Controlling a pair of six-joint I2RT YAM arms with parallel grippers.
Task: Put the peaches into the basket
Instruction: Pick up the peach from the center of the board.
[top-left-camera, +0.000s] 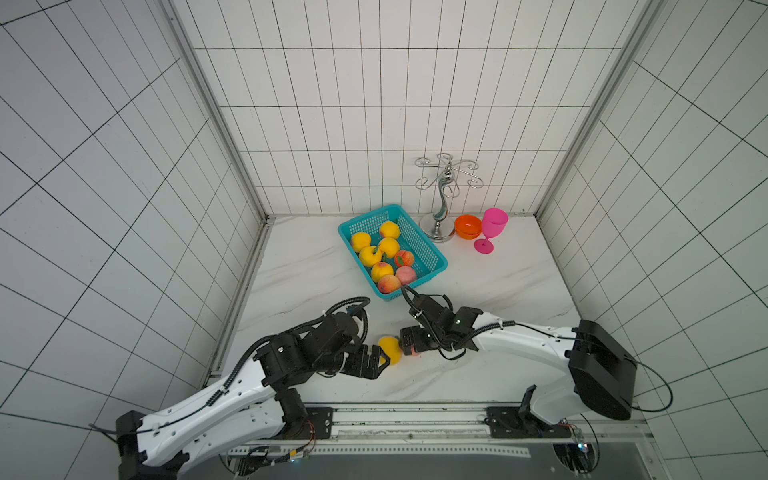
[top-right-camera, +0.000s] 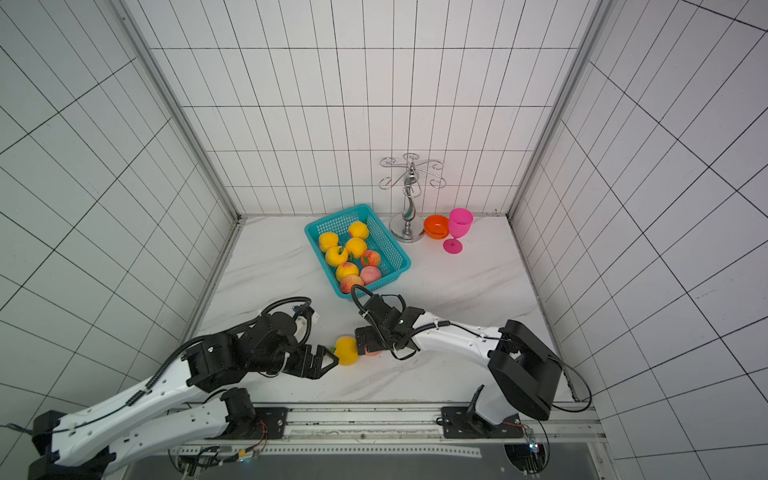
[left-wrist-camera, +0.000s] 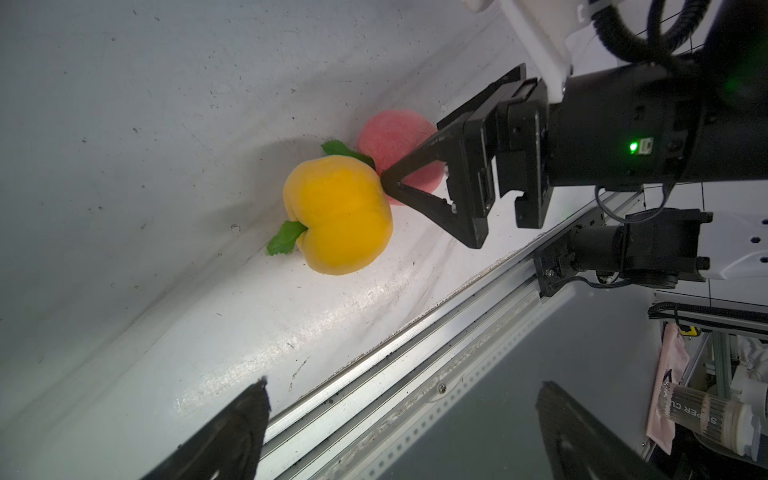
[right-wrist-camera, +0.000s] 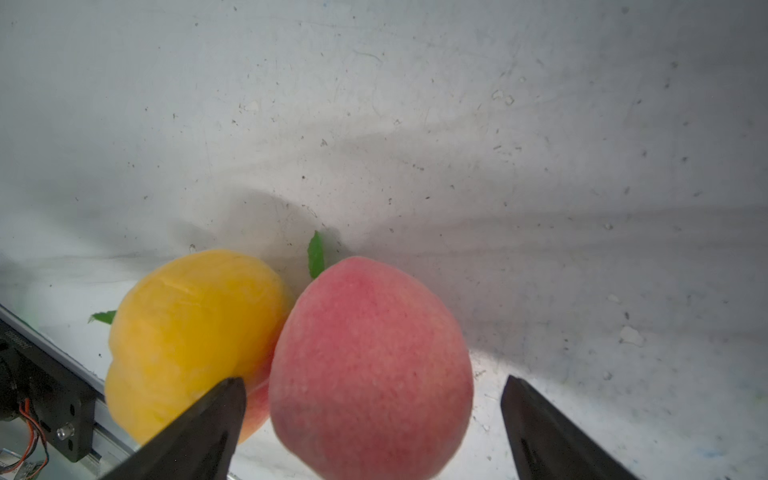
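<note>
Entry: two peaches are left outside the basket (top-left-camera: 369, 217).

Right gripper (right-wrist-camera: 372, 381): jaws released and spread wide, gripping nothing yet. The pink peach (right-wrist-camera: 370, 357) sits directly between its fingers, resting on the tabletop (right-wrist-camera: 498, 166). The yellow peach (right-wrist-camera: 187, 332) lies just outside one of those fingers and touches the pink one. That fingertip stands at the seam between the two fruits. We judge this the deciding relation: closing here takes the pink peach, but the finger at the seam may nudge the yellow one.

Left gripper (left-wrist-camera: 402, 385): also released and empty. The yellow peach lies straight ahead of it, beyond its fingertips and not between them. We therefore take the right arm as the nearer to a grasp.

Both fruits are near round, so we see no long axis to align to. Pink: matt, blushed red, slightly tapered. Yellow: deep cleft, green leaves showing beside it.

The basket, teal mesh, stands well beyond the right gripper. Eight peaches (top-left-camera: 388, 246) lie in it.
</note>
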